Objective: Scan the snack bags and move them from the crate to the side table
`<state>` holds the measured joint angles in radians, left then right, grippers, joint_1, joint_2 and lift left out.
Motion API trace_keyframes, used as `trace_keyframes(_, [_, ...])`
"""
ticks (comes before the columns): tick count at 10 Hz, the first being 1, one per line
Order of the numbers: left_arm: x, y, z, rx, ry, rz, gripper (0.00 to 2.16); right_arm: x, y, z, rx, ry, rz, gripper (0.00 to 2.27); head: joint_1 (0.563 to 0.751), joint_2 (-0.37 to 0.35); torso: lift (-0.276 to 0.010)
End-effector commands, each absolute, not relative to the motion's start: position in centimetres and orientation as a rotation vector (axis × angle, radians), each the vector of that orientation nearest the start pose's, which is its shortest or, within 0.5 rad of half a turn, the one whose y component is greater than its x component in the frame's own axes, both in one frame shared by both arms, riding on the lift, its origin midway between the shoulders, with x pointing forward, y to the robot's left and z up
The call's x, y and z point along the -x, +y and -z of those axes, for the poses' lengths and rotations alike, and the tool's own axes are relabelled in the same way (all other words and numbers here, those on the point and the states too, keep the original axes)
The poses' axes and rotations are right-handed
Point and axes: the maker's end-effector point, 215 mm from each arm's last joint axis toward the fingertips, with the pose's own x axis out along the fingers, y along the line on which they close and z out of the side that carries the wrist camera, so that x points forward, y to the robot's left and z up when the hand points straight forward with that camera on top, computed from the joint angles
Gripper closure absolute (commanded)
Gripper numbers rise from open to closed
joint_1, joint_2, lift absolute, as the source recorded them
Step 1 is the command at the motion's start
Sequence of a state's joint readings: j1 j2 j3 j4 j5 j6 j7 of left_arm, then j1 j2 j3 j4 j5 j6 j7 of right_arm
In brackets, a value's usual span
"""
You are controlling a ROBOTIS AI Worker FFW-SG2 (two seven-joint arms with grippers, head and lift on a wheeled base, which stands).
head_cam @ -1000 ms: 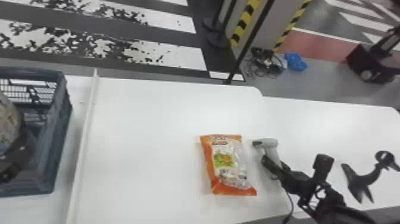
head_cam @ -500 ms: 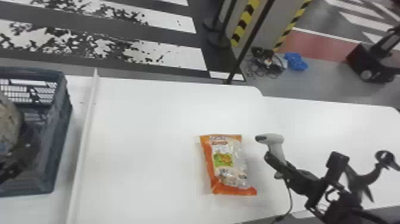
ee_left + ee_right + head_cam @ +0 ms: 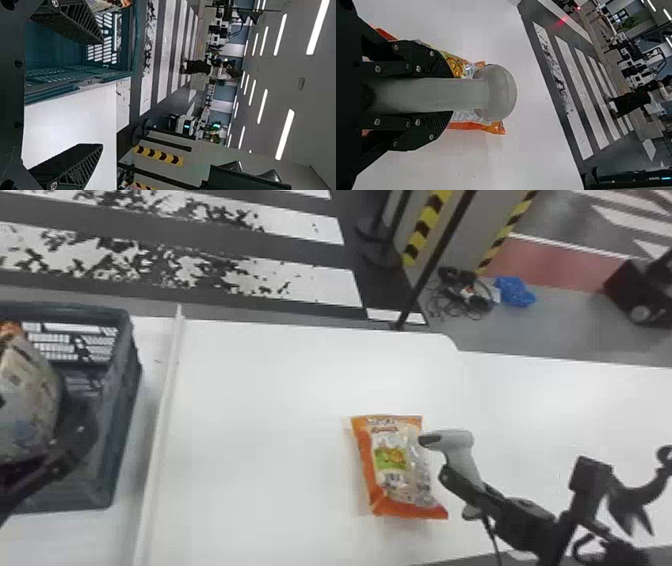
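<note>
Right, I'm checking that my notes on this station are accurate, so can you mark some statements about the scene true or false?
1. The right hand grips the handheld scanner. True.
2. The orange-edged snack bag lies inside the crate. False: it lies on the white tabletop, beside the scanner's head.
3. The crate stands on the robot's left side. True.
4. The left hand is closed around a snack bag. False: its fingers are apart, with nothing between them.
5. The crate is empty. False: a pale printed bag is in it.
</note>
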<state>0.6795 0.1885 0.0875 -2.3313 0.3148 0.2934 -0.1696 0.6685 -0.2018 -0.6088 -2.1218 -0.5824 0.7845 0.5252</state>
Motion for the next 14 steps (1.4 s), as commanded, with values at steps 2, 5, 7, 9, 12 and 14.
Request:
trace_keyframes(2, [-39.3, 21.5, 33.5, 0.121, 0.210, 0.249, 0.07, -27.6, -36.8, 44.4, -0.449, 0.652, -0.183, 2.24, 0.695, -0.274, -0.087])
trace_keyframes(5, [-39.4, 21.5, 33.6, 0.121, 0.210, 0.247, 0.07, -26.0, -33.7, 44.5, -0.521, 0.691, -0.251, 2.24, 0.695, -0.240, -0.087])
trace_keyframes(7, [-39.4, 21.4, 33.5, 0.123, 0.207, 0.248, 0.07, -26.1, -32.2, 45.1, -0.523, 0.700, -0.276, 2.24, 0.695, -0.213, -0.087])
trace_keyframes(9, [-39.4, 21.5, 33.6, 0.124, 0.209, 0.247, 0.07, -26.3, -31.4, 46.0, -0.476, 0.713, -0.282, 2.24, 0.695, -0.188, -0.087])
trace_keyframes(12, [-39.5, 21.5, 33.5, 0.127, 0.201, 0.245, 0.07, -27.3, -31.8, 46.2, -0.391, 0.662, -0.224, 2.24, 0.695, -0.177, -0.087])
trace_keyframes(14, [-39.5, 21.6, 33.5, 0.127, 0.196, 0.244, 0.07, -27.4, -31.9, 47.2, -0.322, 0.680, -0.200, 2.24, 0.695, -0.184, -0.087])
